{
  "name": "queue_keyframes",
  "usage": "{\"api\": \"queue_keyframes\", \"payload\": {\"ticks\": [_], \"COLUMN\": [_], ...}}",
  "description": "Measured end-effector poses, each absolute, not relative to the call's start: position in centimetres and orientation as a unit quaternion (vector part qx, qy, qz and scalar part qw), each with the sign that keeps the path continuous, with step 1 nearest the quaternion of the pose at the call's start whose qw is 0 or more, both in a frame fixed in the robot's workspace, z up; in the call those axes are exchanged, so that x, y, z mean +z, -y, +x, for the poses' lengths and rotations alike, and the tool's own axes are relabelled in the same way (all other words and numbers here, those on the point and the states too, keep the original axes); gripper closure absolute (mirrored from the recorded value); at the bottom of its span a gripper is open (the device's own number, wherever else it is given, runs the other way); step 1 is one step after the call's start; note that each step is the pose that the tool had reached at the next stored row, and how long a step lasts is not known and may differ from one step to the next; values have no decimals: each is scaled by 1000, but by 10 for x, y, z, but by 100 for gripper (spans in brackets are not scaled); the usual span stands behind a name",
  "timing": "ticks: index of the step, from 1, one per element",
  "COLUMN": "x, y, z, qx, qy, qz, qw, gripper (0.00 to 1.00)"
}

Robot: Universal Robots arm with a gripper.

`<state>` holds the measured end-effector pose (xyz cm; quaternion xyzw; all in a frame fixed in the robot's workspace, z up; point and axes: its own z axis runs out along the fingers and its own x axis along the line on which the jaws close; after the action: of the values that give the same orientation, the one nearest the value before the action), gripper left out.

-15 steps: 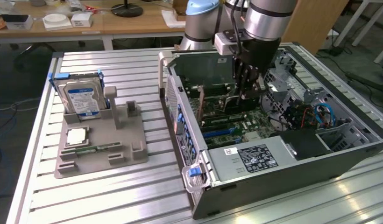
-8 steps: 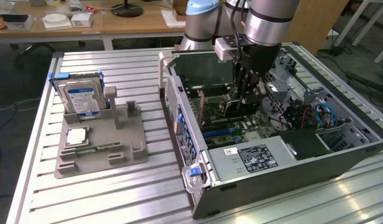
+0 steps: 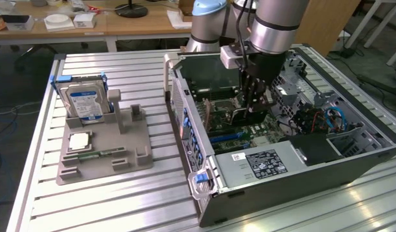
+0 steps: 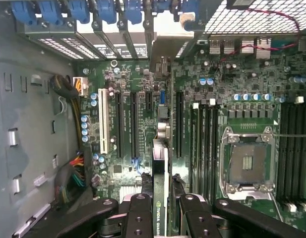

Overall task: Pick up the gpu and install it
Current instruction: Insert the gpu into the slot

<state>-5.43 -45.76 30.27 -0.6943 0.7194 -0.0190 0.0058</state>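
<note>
Wooden desks (image 3: 88, 26) are lining the back of the room, white boxes on top, and cables are trailing over the grey floor. Up front, a ribbed aluminium table (image 3: 120, 203) is bearing a grey fixture tray (image 3: 101, 159) at the exterior view's left. A hard drive (image 3: 87, 100) is standing upright in it, its blue-and-white label too small to read. At the exterior view's right an open computer case (image 3: 301, 179) is lying on its side, and the arm is reaching down into it. The gripper (image 3: 253, 110) is hanging just above the motherboard (image 3: 236, 135) with the gpu (image 3: 239, 117) at its tips. A black-and-white sticker is sitting on the power supply (image 3: 262, 162), its print illegible.

Now the wrist view: the gripper (image 4: 161, 201) is pinching the gpu (image 4: 160, 168) edge-on between its black fingers (image 4: 139, 210), over the long black slots (image 4: 134, 124). Whether the card is touching one, I cannot tell. White lettering on its edge is reading NVIDIA, then QUADRO, partly cut off. Blue latches (image 4: 108, 10) are lining the case's rear openings.
</note>
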Motion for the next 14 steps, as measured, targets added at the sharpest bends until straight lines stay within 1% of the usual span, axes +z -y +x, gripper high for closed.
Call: {"api": "queue_keyframes", "payload": {"ticks": [14], "x": [287], "y": [458], "z": [-62], "qx": [-22], "qy": [-719], "qz": [-694], "qw": [3], "gripper": [75]}}
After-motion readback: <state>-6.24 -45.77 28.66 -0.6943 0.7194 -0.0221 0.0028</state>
